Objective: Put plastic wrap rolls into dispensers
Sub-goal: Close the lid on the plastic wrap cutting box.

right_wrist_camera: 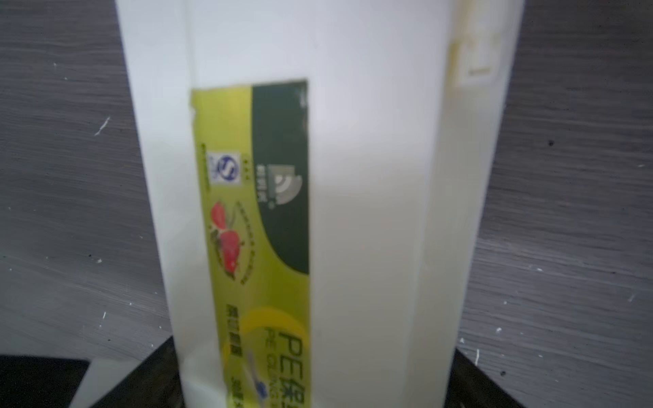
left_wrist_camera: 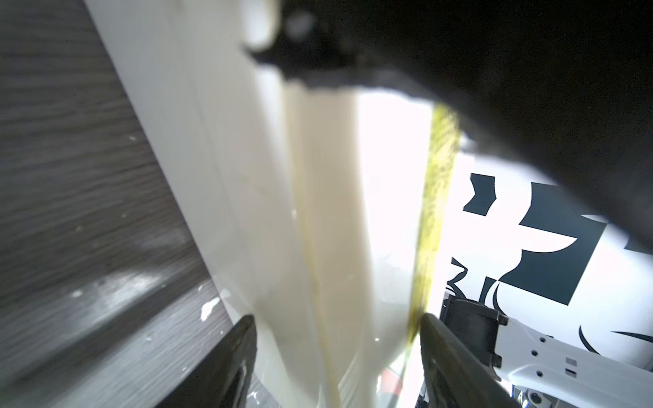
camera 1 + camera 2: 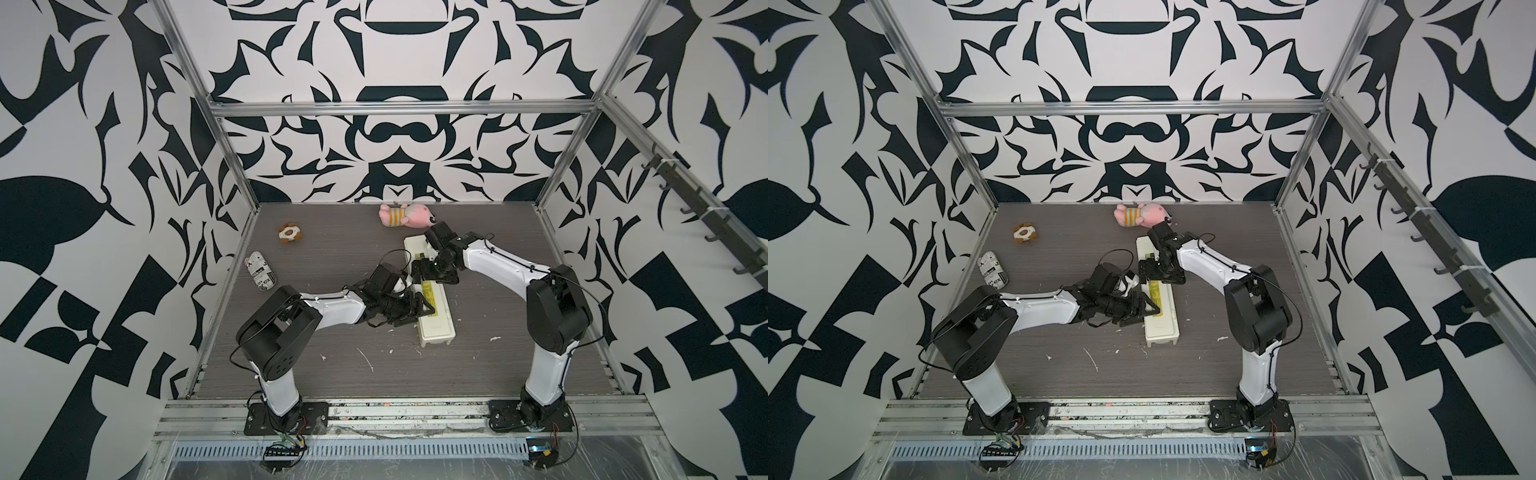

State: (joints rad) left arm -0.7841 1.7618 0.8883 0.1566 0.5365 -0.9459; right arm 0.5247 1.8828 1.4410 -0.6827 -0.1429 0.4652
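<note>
The dispenser (image 3: 436,328) (image 3: 1163,328) is a long cream-white box with a yellow-green label, lying lengthwise on the table right of centre. My left gripper (image 3: 424,309) (image 2: 337,318) reaches in from the left. It is shut on the dispenser (image 2: 325,212), one finger on the label side, the other finger at the table side. My right gripper (image 3: 434,274) (image 1: 314,353) hovers over the far half of the dispenser (image 1: 371,176), its jaws open and straddling the box's full width. The plastic wrap rolls are out of view.
A short newsprint-patterned cylinder (image 3: 260,272) lies at the table's left edge. A brown donut-like toy (image 3: 288,234) and a pink plush (image 3: 407,215) sit near the back wall. Small white scraps dot the grey wood-grain table (image 3: 332,374).
</note>
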